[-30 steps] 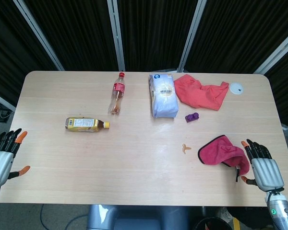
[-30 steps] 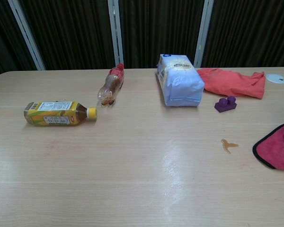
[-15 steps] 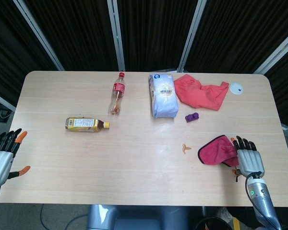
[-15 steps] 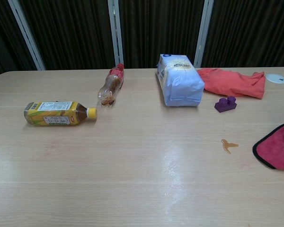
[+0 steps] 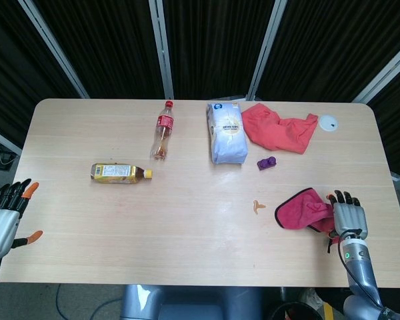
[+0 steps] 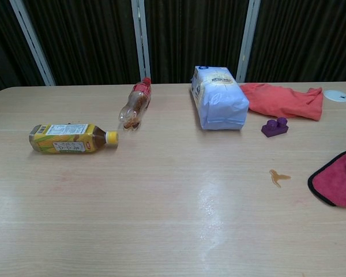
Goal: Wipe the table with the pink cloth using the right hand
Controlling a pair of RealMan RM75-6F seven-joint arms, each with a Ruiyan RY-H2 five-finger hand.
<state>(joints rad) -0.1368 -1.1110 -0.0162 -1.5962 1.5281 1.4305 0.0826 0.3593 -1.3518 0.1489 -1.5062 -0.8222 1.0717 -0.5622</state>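
My right hand [image 5: 349,219] sits at the edge of the crumpled pink cloth [image 5: 305,209], fingers extended, grip unclear. Left hand [image 5: 3,222] spread, off-table, empty.

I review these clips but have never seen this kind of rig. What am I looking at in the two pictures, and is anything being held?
Both cameras sit on a two-armed robot at a table. The head view looks down; the chest view looks across the tabletop and shows no hands. In the head view the right hand lies at the edge of the pink cloth, its fingers over that edge; a firm grip cannot be confirmed. The left hand hangs off the table's left side, open and empty. Also on the table: a yellow tea bottle, a cola bottle, a white bag, an orange-red cloth, a purple block and a small brown spill.
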